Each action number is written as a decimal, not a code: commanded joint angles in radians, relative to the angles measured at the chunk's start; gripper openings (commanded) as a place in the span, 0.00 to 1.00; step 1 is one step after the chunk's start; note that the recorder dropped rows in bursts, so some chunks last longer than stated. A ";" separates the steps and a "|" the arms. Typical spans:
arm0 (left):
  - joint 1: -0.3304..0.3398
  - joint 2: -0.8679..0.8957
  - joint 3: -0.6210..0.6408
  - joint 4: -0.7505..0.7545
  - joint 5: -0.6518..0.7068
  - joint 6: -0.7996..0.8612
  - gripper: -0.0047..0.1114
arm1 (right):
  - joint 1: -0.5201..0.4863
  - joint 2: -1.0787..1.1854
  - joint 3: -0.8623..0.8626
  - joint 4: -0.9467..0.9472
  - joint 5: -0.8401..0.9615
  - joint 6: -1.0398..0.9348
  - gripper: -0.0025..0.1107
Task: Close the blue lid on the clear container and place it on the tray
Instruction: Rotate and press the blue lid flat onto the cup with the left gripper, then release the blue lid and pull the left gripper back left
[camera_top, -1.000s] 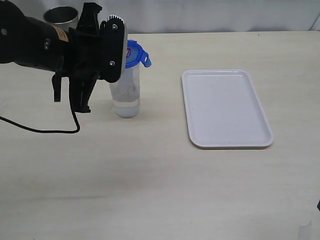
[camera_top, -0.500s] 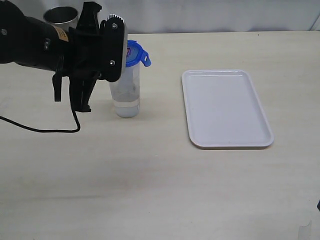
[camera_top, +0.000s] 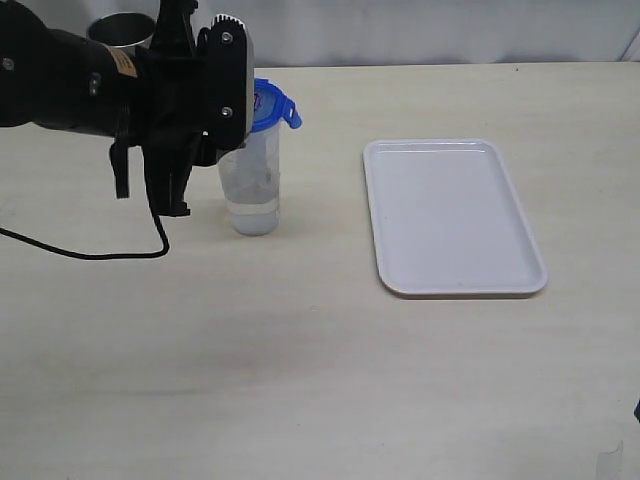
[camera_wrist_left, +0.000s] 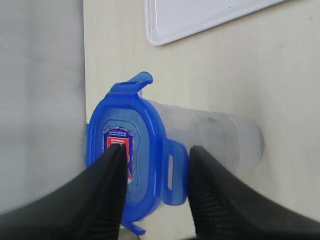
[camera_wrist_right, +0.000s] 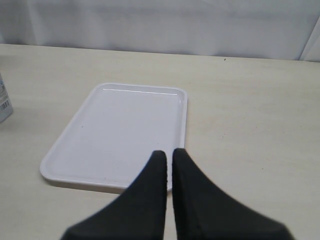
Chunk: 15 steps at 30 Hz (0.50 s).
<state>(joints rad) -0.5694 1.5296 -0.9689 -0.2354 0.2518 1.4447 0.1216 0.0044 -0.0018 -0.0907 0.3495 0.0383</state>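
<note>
**Anna:** From where you stand, where is the clear container (camera_top: 250, 185)?

**Ben:** It stands upright on the tabletop (camera_top: 300, 380), well apart from the tray (camera_top: 450, 215), on the side of the tray where the left arm works. The blue lid (camera_top: 268, 104) sits on its mouth.

**Anna:** And the left pincer (camera_wrist_left: 157, 150)?

**Ben:** It is at the lid, on the side of the container that is turned away from the tray. Its two fingers (camera_wrist_left: 112, 195) stand apart. One lies over the sticker face of the lid, the other beside a side flap. I think it clamps nothing, but I cannot tell if a pad touches the plastic.

**Anna:** Is the lid closed?

**Ben:** Not fully, in my opinion. The flap that points toward the tray sticks out and does not look snapped down.

**Anna:** The right pincer (camera_wrist_right: 167, 152)?

**Ben:** Its fingers are pressed together and hold nothing. It hovers well short of the tray, so it is far from the container.

**Anna:** Which arm should carry, then?

**Ben:** The left one, it is much nearer. The long axis of the container is vertical, so I think the pincer must go lower and take the body from the side. Then it can bring the container across toward the tray. The steel cup (camera_top: 120, 30) is even further from the tray, so it should not be in the way.
</note>
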 joint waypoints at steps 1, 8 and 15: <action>-0.001 0.000 0.001 -0.011 -0.013 -0.037 0.38 | -0.006 -0.004 0.002 -0.004 -0.003 0.001 0.06; -0.001 0.000 0.001 -0.009 0.057 -0.037 0.38 | -0.006 -0.004 0.002 -0.004 -0.003 0.001 0.06; -0.001 0.000 0.001 -0.009 0.042 -0.040 0.55 | -0.006 -0.004 0.002 -0.004 -0.003 0.001 0.06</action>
<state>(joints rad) -0.5694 1.5296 -0.9689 -0.2354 0.3085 1.4181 0.1216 0.0044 -0.0018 -0.0907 0.3495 0.0383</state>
